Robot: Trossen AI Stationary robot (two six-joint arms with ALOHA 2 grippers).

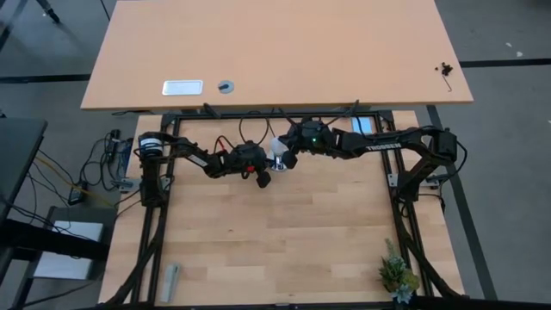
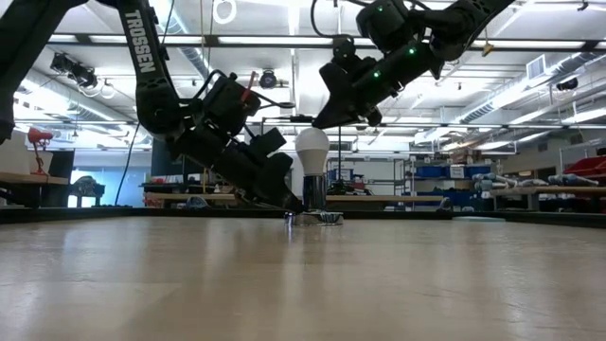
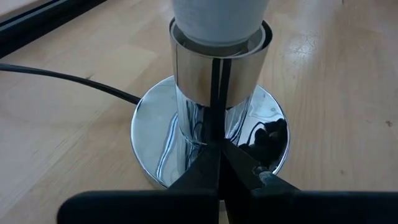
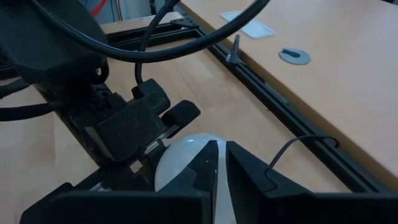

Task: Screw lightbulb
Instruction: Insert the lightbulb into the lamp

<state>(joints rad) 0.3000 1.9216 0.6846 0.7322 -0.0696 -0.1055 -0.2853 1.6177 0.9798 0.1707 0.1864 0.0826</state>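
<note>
The white lightbulb (image 2: pixel 312 147) stands upright in a round silvery socket (image 3: pixel 217 68), whose mirror-like base plate (image 3: pixel 155 124) rests on the wooden table near its far edge. A thin black cord (image 3: pixel 62 78) runs from the base. My left gripper (image 3: pixel 219 149) is shut, low at the foot of the socket. It comes in slanting down from the table's left. My right gripper (image 4: pixel 221 155) is shut just above the bulb's crown (image 4: pixel 177 158), reaching in from the right. In the high view the bulb (image 1: pixel 277 148) shows between the two grippers. My left gripper has its shut fingertips (image 3: pixel 208 158) on the socket's base plate (image 3: pixel 186 134), right against the foot of the upright stem. It comes slanting down from the table's left. The socket stands upright, flat on the table. My right gripper's shut tips are at the bulb's top (image 2: pixel 316 131); I cannot tell whether they touch it.
A second, lighter tabletop (image 1: pixel 275 52) lies beyond the black frame rail (image 4: pixel 273 106) at the far edge. A small plant (image 1: pixel 398 275) stands at the near right and a grey object (image 1: pixel 172 280) lies at the near left. Bare wood fills the table's middle and near part.
</note>
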